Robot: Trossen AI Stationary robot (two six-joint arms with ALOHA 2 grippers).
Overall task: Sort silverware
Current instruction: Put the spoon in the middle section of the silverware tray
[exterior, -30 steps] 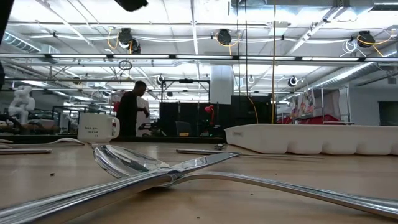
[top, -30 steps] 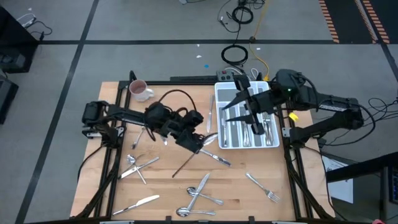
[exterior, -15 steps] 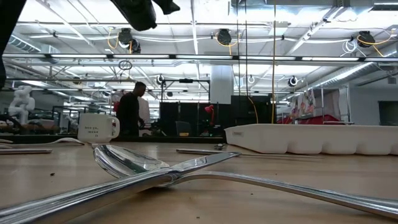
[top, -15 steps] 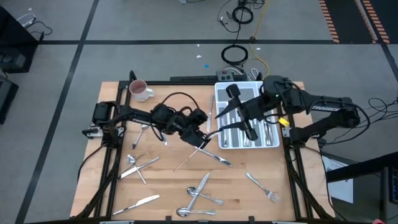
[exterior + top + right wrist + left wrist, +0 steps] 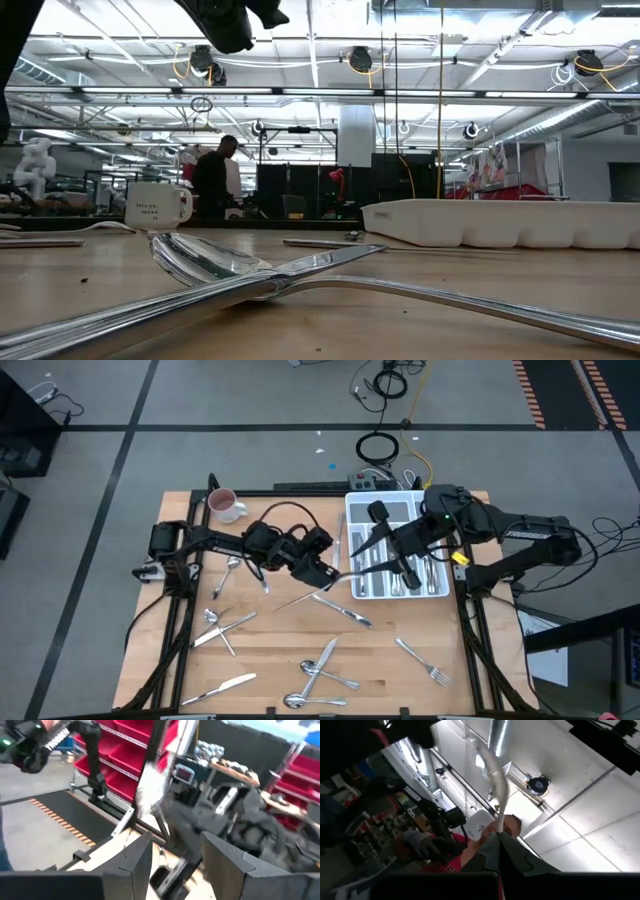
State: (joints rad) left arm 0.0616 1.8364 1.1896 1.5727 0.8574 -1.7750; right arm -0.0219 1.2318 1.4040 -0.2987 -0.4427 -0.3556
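My left gripper [image 5: 325,573] hangs above the table's middle, just left of the white tray [image 5: 440,588], and is shut on one shiny piece of silverware [image 5: 343,574]. Its kind I cannot tell. My right gripper [image 5: 372,560] hovers over the tray's left part, open, facing the left gripper. In the right wrist view the held piece [image 5: 149,777] shows ahead of the spread fingers [image 5: 134,857]. More silverware lies flat in the tray's slots [image 5: 425,568] and scattered on the wood [image 5: 322,668]. A spoon [image 5: 205,262] lies close to the low camera. My left gripper pinches the silverware piece between its two fingers [image 5: 506,851], on its shaft [image 5: 498,827]. The fingers point toward the table's right edge. A long shiny stretch [image 5: 492,765] sticks out past the fingertips toward the right gripper. The piece is lifted clear of the table.
A white-and-pink mug [image 5: 224,506] stands at the far left corner. Crossed pieces lie at the left [image 5: 224,624], a knife near the near edge [image 5: 230,684], a fork at the near right [image 5: 424,661]. A person [image 5: 215,180] stands far behind the table.
My left gripper has moved toward the tray, carrying the silverware piece, which has swung to a flatter angle. My right gripper has come down a little over the tray. In the low view an arm has come in at the top.
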